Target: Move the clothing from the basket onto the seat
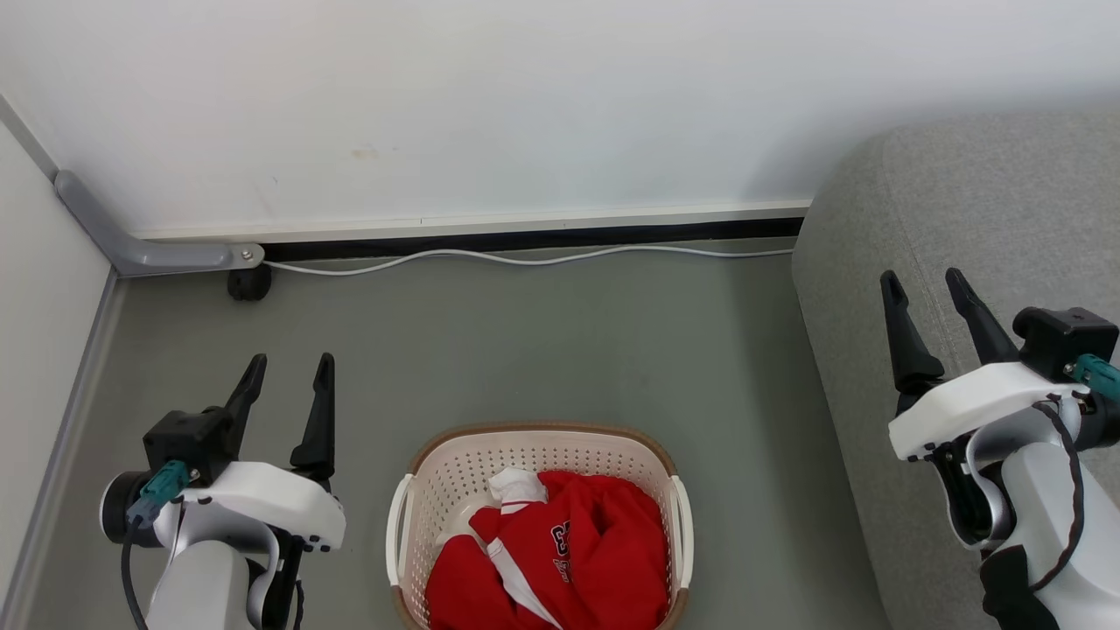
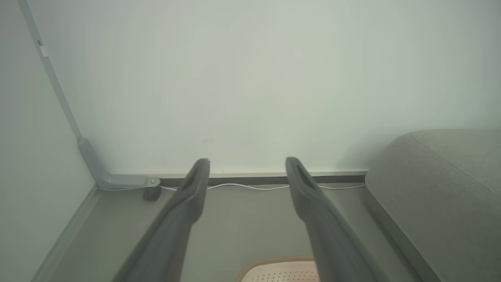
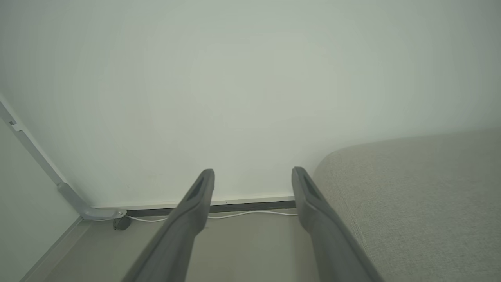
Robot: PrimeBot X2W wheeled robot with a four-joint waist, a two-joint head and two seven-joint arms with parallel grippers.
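In the head view, your left gripper [image 1: 290,360] and right gripper [image 1: 922,278] are both wide open and hold nothing. They sit 1 on each side, likely to leave room to reach in. The basket [image 1: 542,430] is on the floor between them, lower down. The clothing [image 1: 577,551] is bunched up inside it, soft and bright red with white trim and a small logo. The seat [image 1: 980,201] is right behind the right gripper. In the left wrist view, the basket's rim [image 2: 278,272] peeks out below the open left gripper [image 2: 247,161]. In the right wrist view, the grey seat [image 3: 422,196] lies just beside the open right gripper [image 3: 252,171].

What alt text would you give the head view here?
Red clothing lies in a cream basket on the grey floor. The left gripper and right gripper hang open and empty either side; the grey seat stands at right.
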